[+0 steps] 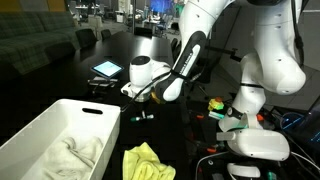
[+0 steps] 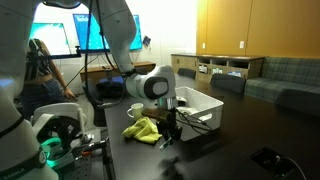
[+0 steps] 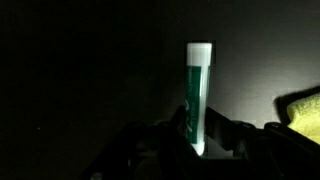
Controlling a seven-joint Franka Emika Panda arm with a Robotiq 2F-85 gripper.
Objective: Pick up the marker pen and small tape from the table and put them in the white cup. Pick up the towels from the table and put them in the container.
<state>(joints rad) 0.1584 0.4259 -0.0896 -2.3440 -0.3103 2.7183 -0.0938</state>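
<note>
In the wrist view a green marker pen (image 3: 198,90) with a white cap lies roughly flat between my fingers, and my gripper (image 3: 203,128) is shut on its near end. Both exterior views show the gripper (image 1: 143,106) (image 2: 170,126) low over the dark table, between the container and the yellow-green towel. The yellow-green towel (image 1: 146,160) (image 2: 144,128) lies crumpled on the table beside the white container (image 1: 40,135) (image 2: 200,103). A white towel (image 1: 76,154) lies inside the container. A pale round thing (image 2: 134,108) behind the arm may be the white cup. The small tape is out of view.
A lit tablet (image 1: 106,69) lies on the table beyond the gripper. White robot hardware with a green light (image 1: 250,140) (image 2: 50,140) and cables crowd the table's edge. A sofa (image 2: 285,75) and shelving stand in the background.
</note>
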